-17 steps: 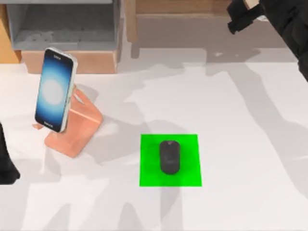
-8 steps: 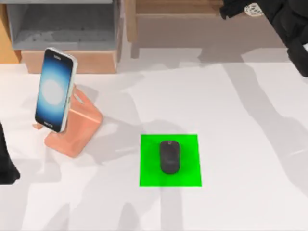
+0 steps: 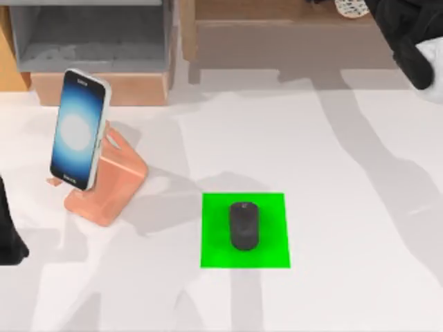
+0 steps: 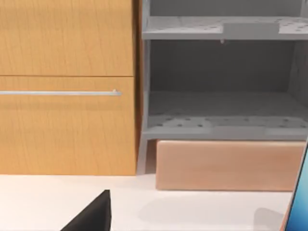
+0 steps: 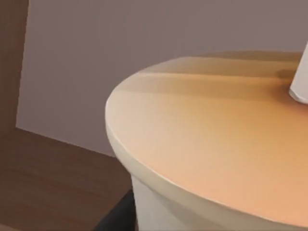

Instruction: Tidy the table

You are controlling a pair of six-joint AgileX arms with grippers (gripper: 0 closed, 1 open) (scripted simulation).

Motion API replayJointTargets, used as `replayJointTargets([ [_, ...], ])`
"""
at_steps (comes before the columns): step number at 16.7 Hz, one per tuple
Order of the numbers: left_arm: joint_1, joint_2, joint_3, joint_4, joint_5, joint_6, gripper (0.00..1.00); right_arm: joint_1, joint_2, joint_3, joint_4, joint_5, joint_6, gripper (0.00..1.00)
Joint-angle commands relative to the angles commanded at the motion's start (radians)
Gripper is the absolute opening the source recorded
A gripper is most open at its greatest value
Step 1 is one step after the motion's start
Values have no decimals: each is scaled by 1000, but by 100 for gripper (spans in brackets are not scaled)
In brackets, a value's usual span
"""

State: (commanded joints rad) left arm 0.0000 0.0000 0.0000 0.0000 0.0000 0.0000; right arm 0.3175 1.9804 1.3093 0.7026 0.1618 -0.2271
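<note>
Top view, near to far. The white table fills the lower and middle frame. Low and just right of centre lies a bright green square patch, with a black computer mouse resting lengthwise near its middle, well inside the green edges.

At the lower left edge, a black part of the left arm stands beside the table's left side. Its wrist view shows a dark fragment at the bottom edge; whether the left gripper is released or clenched cannot be told.

Left of centre, a smartphone with a lit blue-white screen leans tilted on a salmon-pink stand, well apart from the patch. The phone's edge also appears at the lower right of the left wrist view.

Along the top of the frame runs a brown wooden shelf unit with a grey compartment; the left wrist view shows its grey shelves beside orange-wood panels.

At the upper right corner, the right arm reaches over the shelf, a pale patterned object at its tip. The right wrist view shows a cream, flat-topped round body close up; the right gripper's hold cannot be told.
</note>
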Motion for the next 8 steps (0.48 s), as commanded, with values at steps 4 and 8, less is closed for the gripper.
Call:
replayJointTargets([
  [4,0,0,0,0,0,0,100,7,40,99,-84,101,127,0],
  [8,0,0,0,0,0,0,100,11,62,178,-163,190,234,0],
])
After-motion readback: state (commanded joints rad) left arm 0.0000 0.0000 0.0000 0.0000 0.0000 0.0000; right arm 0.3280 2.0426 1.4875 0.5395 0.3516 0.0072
